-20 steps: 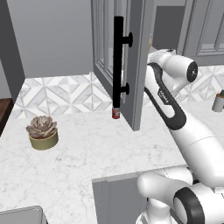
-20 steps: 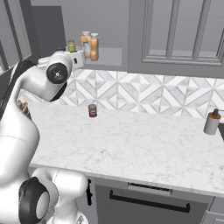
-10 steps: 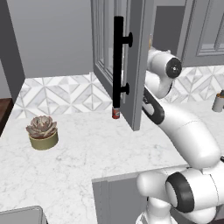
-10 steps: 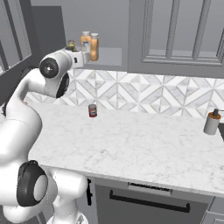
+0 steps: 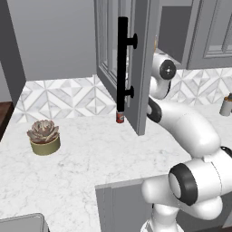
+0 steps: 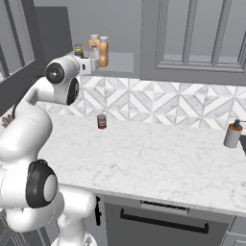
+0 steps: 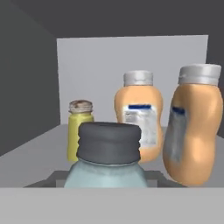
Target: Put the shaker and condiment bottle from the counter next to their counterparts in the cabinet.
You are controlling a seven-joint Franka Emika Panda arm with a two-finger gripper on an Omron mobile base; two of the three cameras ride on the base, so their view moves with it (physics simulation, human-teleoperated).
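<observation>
Hand view: shaker close up at bottom centre, teal-grey glass body under a dark grey cap, at the hand. Just behind it to the left, a small yellow jar with a brownish lid. Behind and right, an orange bottle with a pale cap and a white label. Nearest on the right, a second orange bottle, waisted, pale-capped, leaning slightly; which of the two came off the counter cannot be told. Finger tips hidden behind the shaker and the lower edge, so open or closed cannot be told, nor whether the shaker is gripped.

Right base view: gripper up at the open shelf of the cabinet, reached in from the left. Two orange bottles side by side just beyond it, a small jar with a dark top to their left. Shaker probably tucked at the hand, too small to make out. Below on the counter, a small red can near the patterned tile wall, and a grey cylinder with a brown top well apart at the far right.

Left base view: cabinet door swung open toward the camera, long black handle upright on its edge, arm passing behind it. Red can on the counter just below the handle. Potted succulent at far left, grey cylinder at far right.
</observation>
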